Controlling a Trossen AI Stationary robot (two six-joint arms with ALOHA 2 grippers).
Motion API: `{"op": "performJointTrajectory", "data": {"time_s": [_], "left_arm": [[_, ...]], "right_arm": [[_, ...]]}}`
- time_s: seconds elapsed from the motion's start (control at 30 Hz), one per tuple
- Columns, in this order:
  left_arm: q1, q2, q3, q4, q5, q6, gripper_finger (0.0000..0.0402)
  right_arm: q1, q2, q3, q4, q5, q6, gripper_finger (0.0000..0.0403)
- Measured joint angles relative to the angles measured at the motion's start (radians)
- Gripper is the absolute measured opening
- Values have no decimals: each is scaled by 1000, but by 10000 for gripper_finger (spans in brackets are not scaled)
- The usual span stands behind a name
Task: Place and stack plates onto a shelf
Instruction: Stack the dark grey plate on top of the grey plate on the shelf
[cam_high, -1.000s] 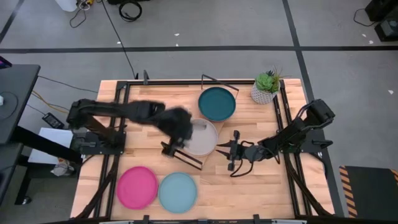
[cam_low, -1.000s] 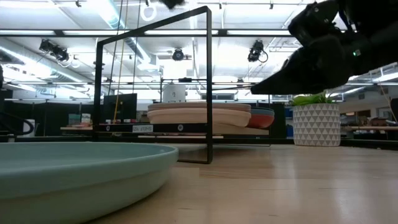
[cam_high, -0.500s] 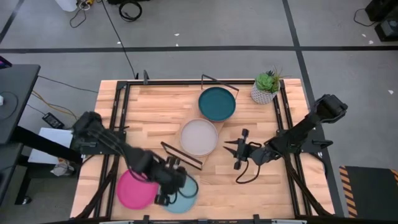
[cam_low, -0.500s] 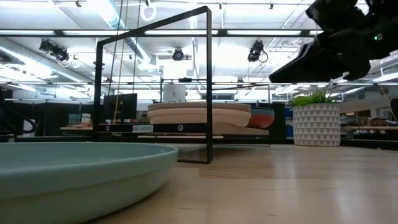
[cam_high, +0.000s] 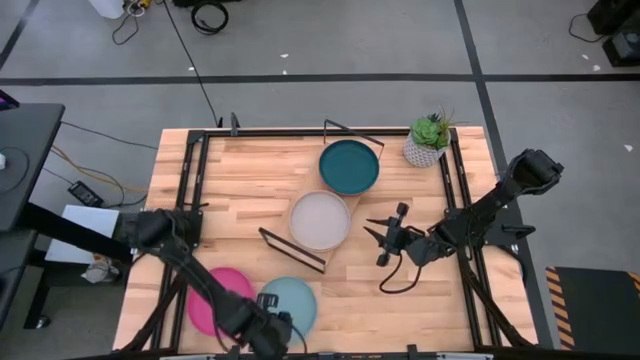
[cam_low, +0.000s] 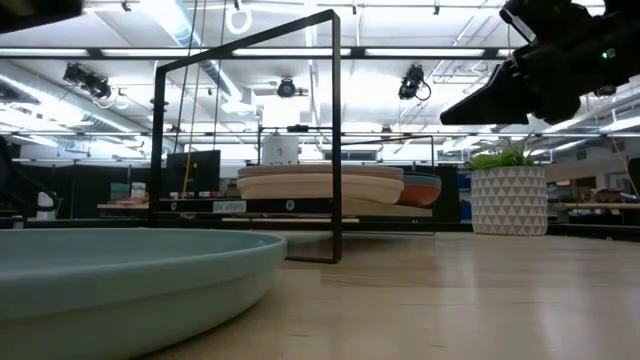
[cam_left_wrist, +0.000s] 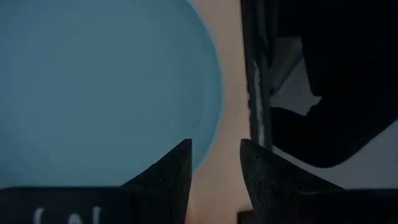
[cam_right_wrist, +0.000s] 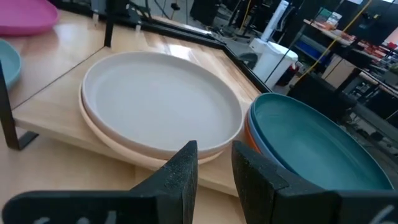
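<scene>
The shelf (cam_high: 340, 212) is a wooden board with black wire frames, in the middle of the table. On it lie a cream plate on a peach one (cam_high: 320, 220) and a dark teal plate (cam_high: 349, 165) on an orange-red one (cam_right_wrist: 250, 142). A pink plate (cam_high: 220, 300) and a light blue plate (cam_high: 290, 303) lie flat on the table near its front edge. My left gripper (cam_high: 275, 333) is open and empty over the light blue plate's near rim (cam_left_wrist: 205, 124). My right gripper (cam_high: 373, 243) is open and empty, raised to the right of the cream plate (cam_right_wrist: 161, 102).
A potted plant (cam_high: 428, 140) stands at the far right corner. Black rails (cam_high: 190, 190) run along the table's left and right sides. Bare wood (cam_high: 250, 170) lies at the far left and to the right of the light blue plate (cam_high: 400, 310).
My left gripper has swung from over the cream plate on the shelf toward the table's near edge and now hangs over the light blue plate's near rim. My right gripper has drawn back a little toward the table's right edge and risen. No plate has moved.
</scene>
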Motion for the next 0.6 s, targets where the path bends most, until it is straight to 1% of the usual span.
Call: {"op": "performJointTrajectory", "data": {"time_s": [0.13, 0.33, 0.43, 0.53, 0.6], "left_arm": [[-49, 26, 0, 9, -80, -7, 142], [-107, 39, 0, 14, -225, 27, 142], [-126, 76, 0, 50, -250, 99, 142], [-140, 112, 0, 50, -271, 154, 142], [-144, 121, 0, 27, -291, 164, 142]], "right_arm": [[0, -1, 0, 22, -10, 0, 105], [0, -1, 0, 22, -84, 27, 105], [0, -1, 0, 22, -107, 37, 105], [0, -1, 0, 22, -119, 43, 105], [0, -1, 0, 22, -119, 43, 105]]}}
